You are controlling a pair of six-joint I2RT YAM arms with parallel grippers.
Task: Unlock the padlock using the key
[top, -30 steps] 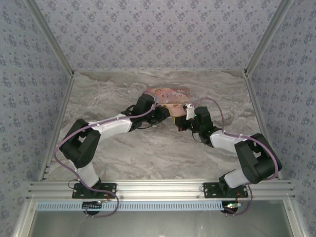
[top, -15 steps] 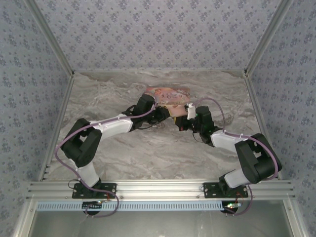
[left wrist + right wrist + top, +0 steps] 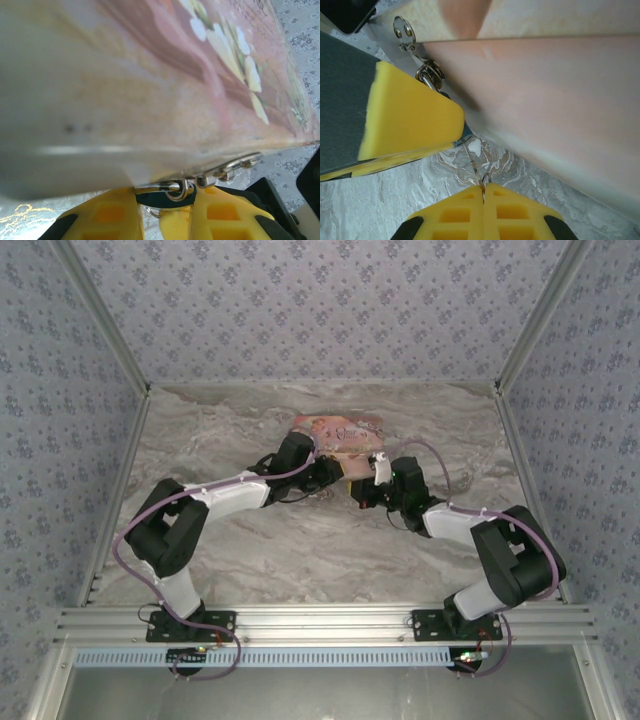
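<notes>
Though the top view buries the small parts under both wrists, the wrist cameras show them close. The padlock (image 3: 156,199) sits at the near lower edge of the pink box (image 3: 150,90), just below the box's metal latch (image 3: 232,167). It is tiny next to the box. The body is dark blue-teal and mostly covered. Its thin silvery shackle (image 3: 176,190) curls up against the box edge, right beside the latch rings.

The left gripper (image 3: 164,206) is clamped on the padlock body. Its yellow fingers (image 3: 105,215) stand a narrow gap apart with the body wedged between them.

In the right wrist view only a blue sliver of the body pokes out past one yellow finger of the left gripper, tight under the box's near edge. The right gripper (image 3: 483,194) is just in front of the box with its jaws pressed together, pinching the key (image 3: 474,165). The key is a thin silvery strip running from the jaws up to that blue corner. Its tip touches or enters the body there, and I cannot tell which because the spot is too small and partly covered.

The grey marbled table (image 3: 395,200) shows under the key, which is clear of the surface. In the top view both grippers meet nose to nose at the box's near side, the left gripper on the box's left half and the right gripper just right of it.
</notes>
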